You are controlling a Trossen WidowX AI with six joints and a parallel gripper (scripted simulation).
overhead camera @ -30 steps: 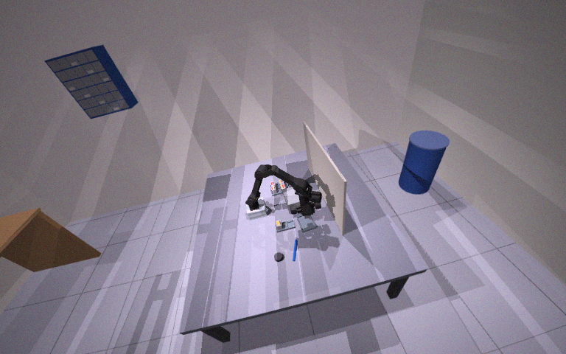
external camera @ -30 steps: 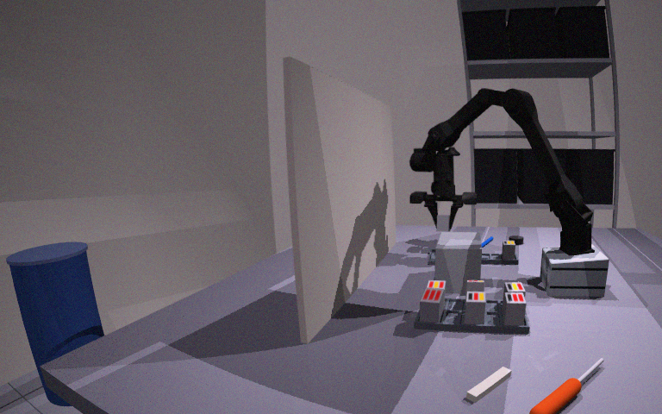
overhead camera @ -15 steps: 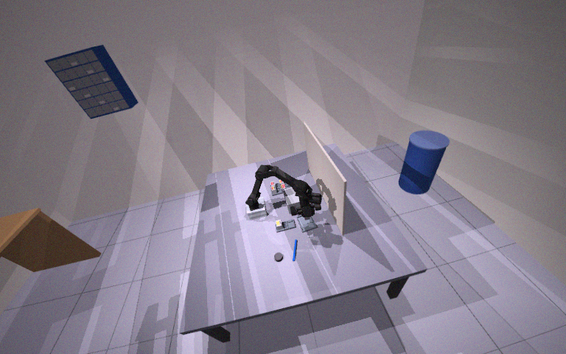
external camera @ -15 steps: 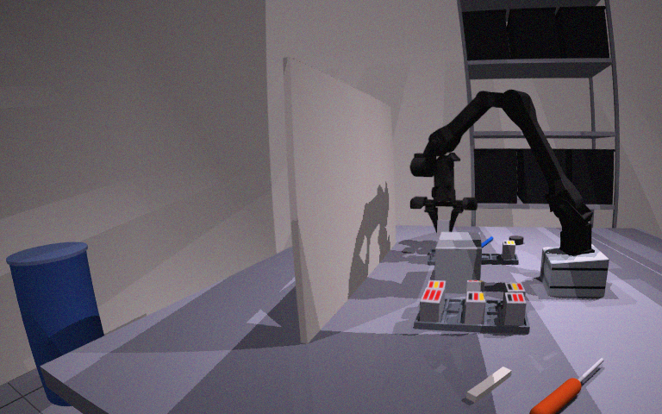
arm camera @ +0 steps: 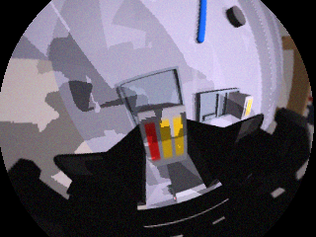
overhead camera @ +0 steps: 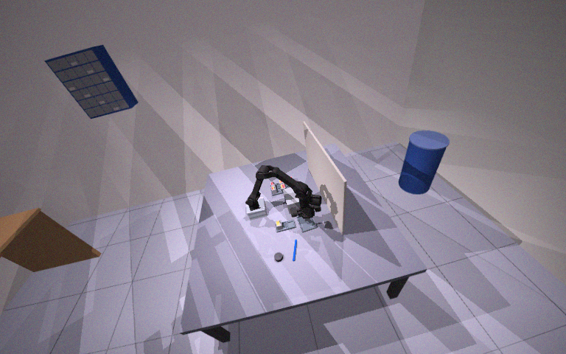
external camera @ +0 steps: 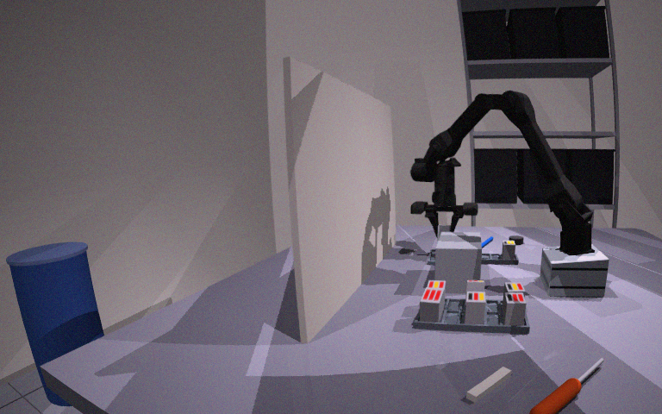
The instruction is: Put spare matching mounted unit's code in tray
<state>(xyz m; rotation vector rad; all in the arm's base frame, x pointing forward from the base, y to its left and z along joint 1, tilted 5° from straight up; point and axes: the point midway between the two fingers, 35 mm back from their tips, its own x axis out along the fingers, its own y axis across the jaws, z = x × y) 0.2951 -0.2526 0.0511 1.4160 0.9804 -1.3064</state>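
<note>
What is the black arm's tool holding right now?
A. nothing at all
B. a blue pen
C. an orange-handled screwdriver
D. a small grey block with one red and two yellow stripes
D. In the wrist view the tool is shut on the small grey block with one red and two yellow stripes; the blue pen lies far off on the table.

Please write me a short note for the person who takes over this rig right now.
Gripper: shut on a spare with red, yellow, yellow stripes, held above the table.
Tray: just beyond the spare in the wrist view; nothing seen in it.
Rack: one other spare stands in it.
Done: spare picked, held near the tray.
Left: lower into the tray, open, withdraw. The code match cannot be checked here.
</note>
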